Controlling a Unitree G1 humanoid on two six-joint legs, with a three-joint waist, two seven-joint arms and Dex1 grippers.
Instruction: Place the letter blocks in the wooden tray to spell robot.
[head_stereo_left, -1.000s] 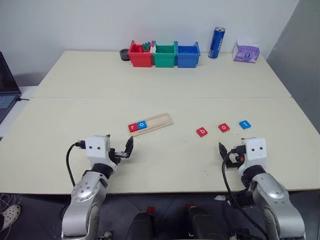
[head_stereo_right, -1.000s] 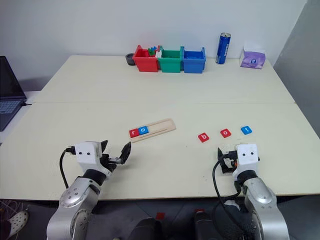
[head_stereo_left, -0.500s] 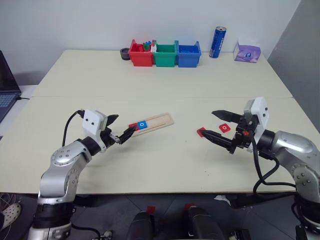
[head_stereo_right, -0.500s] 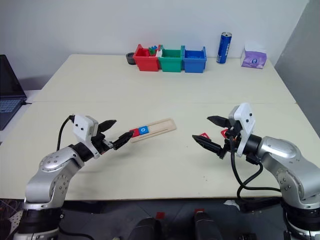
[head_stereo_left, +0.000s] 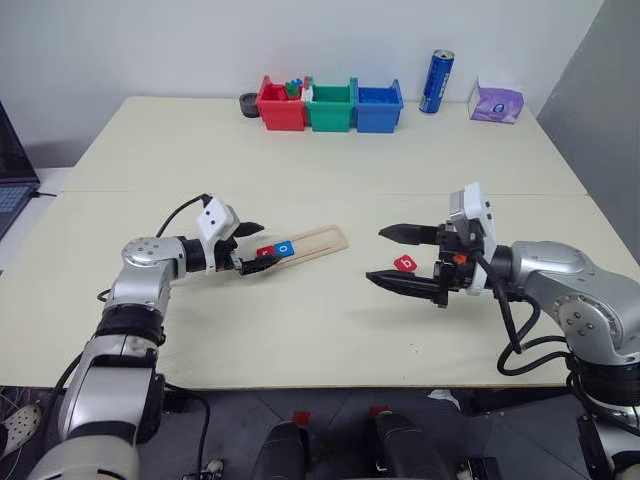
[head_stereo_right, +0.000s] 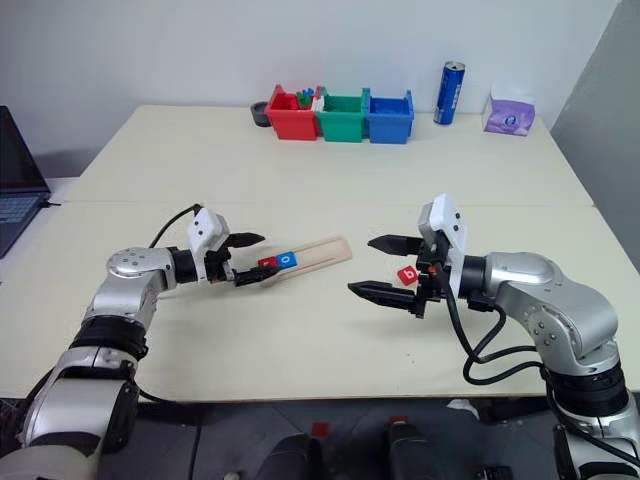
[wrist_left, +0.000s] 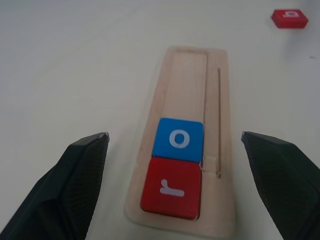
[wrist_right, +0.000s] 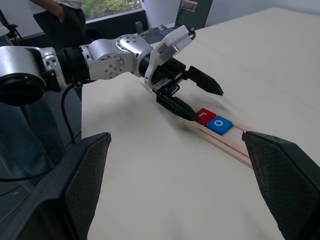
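The wooden tray (head_stereo_left: 318, 240) lies slanted at mid-table, with two letter blocks at its left end: a red r (wrist_left: 171, 187) and a blue o (wrist_left: 178, 139). My left gripper (head_stereo_left: 270, 245) is open, pointing right, its fingers straddling that end of the tray. A red b block (head_stereo_left: 405, 263) lies loose on the table to the right. My right gripper (head_stereo_left: 374, 255) is open and points left, held above the table, with the b block showing between its fingers. It holds nothing. Whatever lies behind the right hand is hidden.
Red (head_stereo_left: 281, 106), green (head_stereo_left: 330, 108) and blue (head_stereo_left: 377, 108) bins stand in a row at the far edge, with a blue can (head_stereo_left: 436, 83) and a purple tissue pack (head_stereo_left: 495, 102) to their right. A laptop (head_stereo_left: 8, 170) sits off the left side. A person (wrist_right: 55, 15) stands in the background.
Both arms came up from the near table edge. The left gripper reached forward to the tray's left end. The right gripper rose and swung left over the loose blocks. Both stayed open.
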